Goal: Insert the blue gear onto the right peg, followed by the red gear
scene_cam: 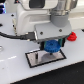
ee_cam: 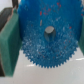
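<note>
The gripper [scene_cam: 50, 44] held the flat bright-blue toothed gear [ee_cam: 47, 35] over the grey black-rimmed plate [scene_cam: 35, 58]; the small red gear [scene_cam: 73, 36], at its three o'clock, waited untouched.

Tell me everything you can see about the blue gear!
The blue gear is a bright-blue flat disc with small teeth around its rim and a round centre hole, where something dark grey shows. It looks like speckled plastic. In the exterior view it sits under the gripper, over the grey, black-rimmed plate. In the wrist view a green gripper pad sits against its edge. The gear does not rest on the plate.
</note>
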